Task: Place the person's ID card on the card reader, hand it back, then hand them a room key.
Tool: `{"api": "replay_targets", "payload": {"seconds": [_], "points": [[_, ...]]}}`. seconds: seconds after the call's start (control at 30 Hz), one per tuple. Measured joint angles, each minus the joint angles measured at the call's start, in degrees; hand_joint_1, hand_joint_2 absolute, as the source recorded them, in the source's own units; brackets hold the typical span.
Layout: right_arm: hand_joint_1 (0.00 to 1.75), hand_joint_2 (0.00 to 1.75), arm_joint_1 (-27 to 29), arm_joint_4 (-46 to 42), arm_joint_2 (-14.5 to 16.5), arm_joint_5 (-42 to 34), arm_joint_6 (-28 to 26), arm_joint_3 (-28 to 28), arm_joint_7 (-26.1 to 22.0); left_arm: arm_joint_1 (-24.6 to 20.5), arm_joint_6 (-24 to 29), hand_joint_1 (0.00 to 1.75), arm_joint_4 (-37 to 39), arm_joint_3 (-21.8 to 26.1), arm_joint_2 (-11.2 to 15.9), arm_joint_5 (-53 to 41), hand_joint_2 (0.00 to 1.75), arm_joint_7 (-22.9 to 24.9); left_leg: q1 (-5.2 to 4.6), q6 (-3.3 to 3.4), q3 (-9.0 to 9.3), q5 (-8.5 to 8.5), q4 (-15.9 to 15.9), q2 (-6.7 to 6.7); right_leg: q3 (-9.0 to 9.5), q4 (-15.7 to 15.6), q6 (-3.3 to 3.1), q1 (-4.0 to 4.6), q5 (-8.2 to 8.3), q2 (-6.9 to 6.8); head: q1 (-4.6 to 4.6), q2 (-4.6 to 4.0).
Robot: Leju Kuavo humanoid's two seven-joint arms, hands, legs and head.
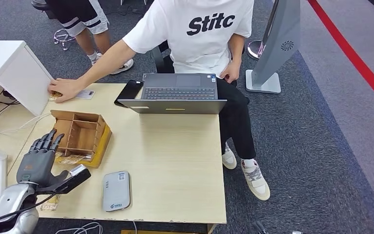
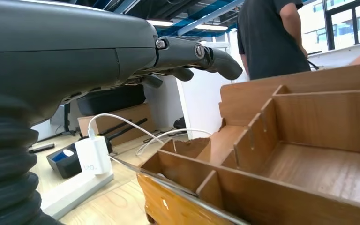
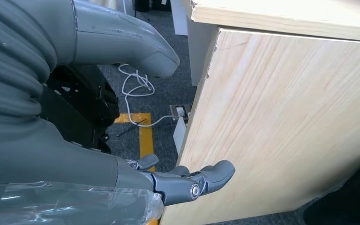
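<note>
1. Progress looks early: in the head view the card reader [image 1: 116, 190], a pale grey slab near the lower edge of the table [image 1: 175, 161], carries no card on its top face.
2. What may be the ID card [image 1: 85, 94] is a small white card lying at the upper left of the table, just beside the person's hand [image 1: 64, 89], which rests on the table edge next to the white box [image 1: 14, 73]. Whether it is the ID cannot be confirmed at this size.
3. The robot's left hand [image 1: 39, 158] hovers at the lower left of the head view, beside the wooden organiser [image 1: 80, 134], with its fingers [image 1: 46, 141] stretched out and apart and nothing between them; the thumb points toward the card reader.
4. The left wrist view shows the same organiser close up; its visible compartments hold nothing that can be made out, so the room key's location is uncertain. A few flat cards [image 1: 70, 158] lie at the organiser's lower front edge in the head view and may be keys.
5. The right hand [image 3: 187, 180] hangs beside the table's side panel [image 3: 281, 122], below the tabletop, fingers loosely extended and holding nothing.
6. Judged from this, all three steps remain: card to reader, card returned, room key handed over.
</note>
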Motion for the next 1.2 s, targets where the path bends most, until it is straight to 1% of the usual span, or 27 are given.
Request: {"api": "replay_targets", "payload": {"seconds": [0.4,0.77,0.8,0.9,0.93,1.2], "points": [[0.0,1.75,0.31,0.88,0.98,1.36,0.71,-1.8,1.07,-0.3,-0.33,0.0,1.01,-0.65,-1.57,-0.71,1.75,1.17,0.01,0.0,0.01,0.0,0.0,0.01,-0.02,0.0,0.0,0.0,0.0,0.01,-0.01,0.0],[0.0,1.75,0.62,1.05,1.42,1.7,0.76,-2.57,1.12,-0.29,-0.34,0.0,1.0,-0.76,-2.04,-0.81,1.75,1.74,0.01,0.0,0.0,0.0,0.0,0.01,-0.01,0.0,0.0,0.0,0.0,0.01,0.01,0.0],[0.0,1.75,0.63,1.08,1.44,1.7,0.76,-2.58,1.12,-0.3,-0.34,0.05,1.01,-0.77,-2.05,-0.81,1.75,1.74,0.01,0.0,0.0,0.0,0.0,0.01,-0.01,0.0,0.0,0.0,0.0,0.01,0.01,0.0],[0.0,1.75,0.69,1.12,1.49,1.95,0.8,-2.7,1.31,-0.3,-0.34,1.36,1.01,-0.8,-2.06,-0.86,1.75,1.78,0.01,0.0,0.01,0.0,0.0,0.01,-0.01,0.0,0.0,0.0,0.0,0.01,0.01,0.0],[0.0,1.75,0.74,1.12,1.52,2.13,0.85,-2.83,1.47,-0.3,-0.37,1.75,1.01,-0.81,-2.06,-0.87,1.75,1.82,0.01,0.0,0.01,0.0,0.0,0.01,-0.01,0.0,0.0,0.0,0.0,0.01,0.01,0.0],[0.0,1.75,1.53,1.12,1.97,3.67,1.35,-4.63,2.62,-0.28,-0.9,1.75,1.01,-0.81,-2.08,-0.91,1.75,2.17,0.01,0.0,0.0,0.0,0.0,0.01,-0.01,0.0,0.0,0.0,0.0,0.01,0.0,0.0]]}}
